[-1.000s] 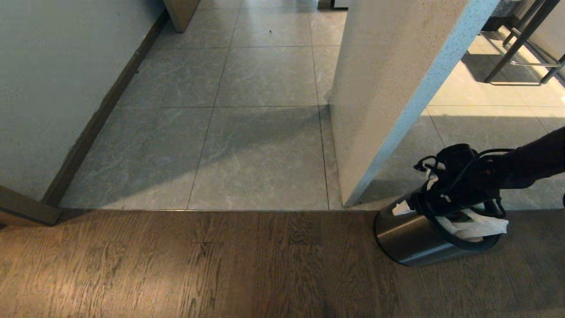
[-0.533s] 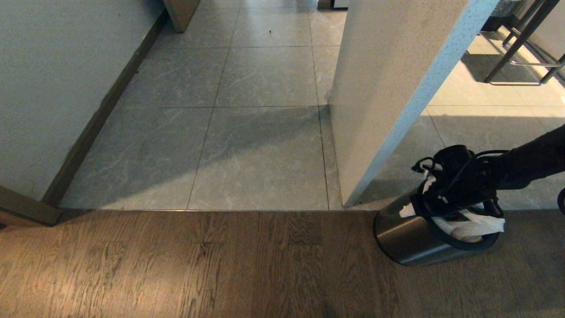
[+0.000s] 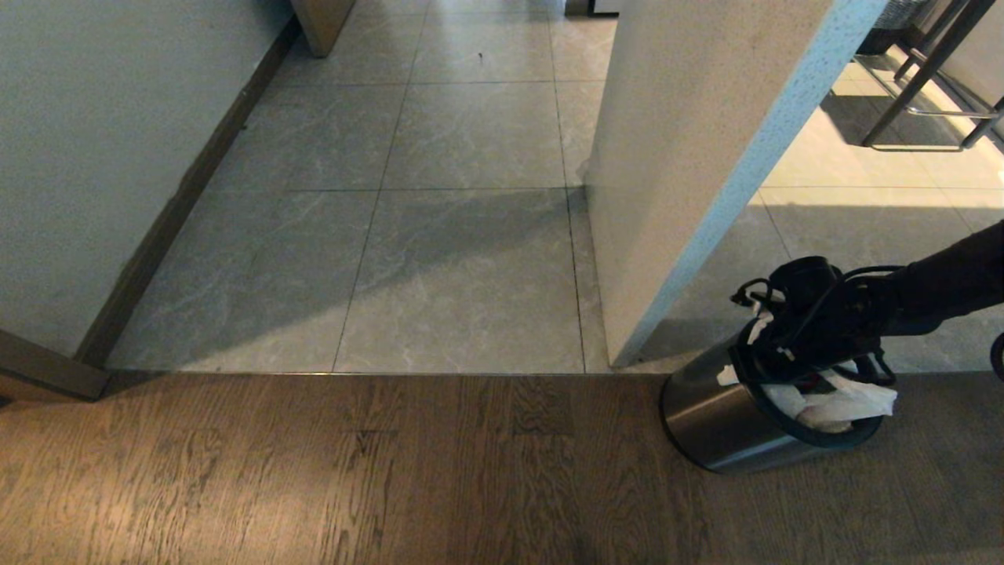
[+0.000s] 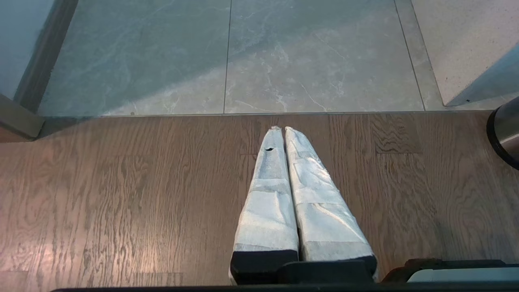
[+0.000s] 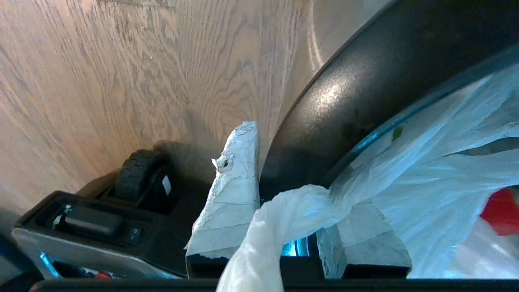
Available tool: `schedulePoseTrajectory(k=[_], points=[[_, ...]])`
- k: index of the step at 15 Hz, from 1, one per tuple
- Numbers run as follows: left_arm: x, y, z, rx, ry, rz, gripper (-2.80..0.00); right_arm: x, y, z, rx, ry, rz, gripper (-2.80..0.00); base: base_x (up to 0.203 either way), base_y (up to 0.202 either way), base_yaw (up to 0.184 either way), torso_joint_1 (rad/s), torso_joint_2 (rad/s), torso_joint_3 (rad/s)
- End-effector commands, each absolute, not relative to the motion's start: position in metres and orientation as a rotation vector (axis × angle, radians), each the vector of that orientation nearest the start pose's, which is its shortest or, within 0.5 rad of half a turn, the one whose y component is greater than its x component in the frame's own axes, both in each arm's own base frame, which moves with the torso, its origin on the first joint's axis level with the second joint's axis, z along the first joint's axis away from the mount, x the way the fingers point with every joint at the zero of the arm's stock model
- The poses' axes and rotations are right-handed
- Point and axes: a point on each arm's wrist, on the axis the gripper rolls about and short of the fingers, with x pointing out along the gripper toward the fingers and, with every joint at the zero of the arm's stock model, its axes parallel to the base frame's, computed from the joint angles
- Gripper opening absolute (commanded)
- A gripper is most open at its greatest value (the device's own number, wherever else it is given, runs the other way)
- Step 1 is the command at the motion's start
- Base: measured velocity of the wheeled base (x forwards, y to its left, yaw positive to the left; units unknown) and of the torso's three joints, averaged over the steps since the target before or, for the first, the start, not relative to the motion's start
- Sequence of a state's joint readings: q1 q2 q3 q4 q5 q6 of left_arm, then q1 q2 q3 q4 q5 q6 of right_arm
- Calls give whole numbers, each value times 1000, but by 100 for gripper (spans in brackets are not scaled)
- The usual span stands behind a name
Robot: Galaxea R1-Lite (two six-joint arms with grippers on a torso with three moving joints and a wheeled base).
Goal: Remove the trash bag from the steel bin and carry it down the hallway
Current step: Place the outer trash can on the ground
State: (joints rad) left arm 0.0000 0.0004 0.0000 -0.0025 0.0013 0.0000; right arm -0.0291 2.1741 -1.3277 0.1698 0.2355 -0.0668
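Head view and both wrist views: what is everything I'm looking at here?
steel bin: one, brushed steel with black rim, on the wood floor, right side
trash bag: one, white, in the bin, red rubbish showing through
wood floor: brown, nearest
tiled floor: grey, beyond
pillar: one, pale, behind the bin
metal legs: dark, far right corner
right gripper: one, black, at the bin's mouth on the bag
left gripper: one, white-wrapped fingers shut, empty, over the wood floor

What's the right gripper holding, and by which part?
Cannot tell: a twisted strip of the trash bag's top edge runs through the right gripper at the steel bin's rim, but no firm clamp shows.
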Motion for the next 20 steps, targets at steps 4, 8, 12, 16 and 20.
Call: schedulePoseTrajectory(k=[4, 8, 12, 16, 20], points=[[-23, 0, 75, 0, -3, 2, -280, 376, -8, 117, 57, 925, 218, -280, 0, 0, 0, 0, 0, 0], [-23, 0, 75, 0, -3, 2, -280, 360, -9, 133, 4, 896, 210, -280, 0, 0, 0, 0, 0, 0], [-23, 0, 76, 0, -5, 2, -280, 337, -8, 157, -36, 844, 223, -280, 0, 0, 0, 0, 0, 0], [-23, 0, 76, 0, -4, 2, -280, 300, -9, 203, -73, 735, 220, -280, 0, 0, 0, 0, 0, 0], [-23, 0, 75, 0, -3, 2, -280, 254, -15, 249, -110, 616, 188, -280, 0, 0, 0, 0, 0, 0]])
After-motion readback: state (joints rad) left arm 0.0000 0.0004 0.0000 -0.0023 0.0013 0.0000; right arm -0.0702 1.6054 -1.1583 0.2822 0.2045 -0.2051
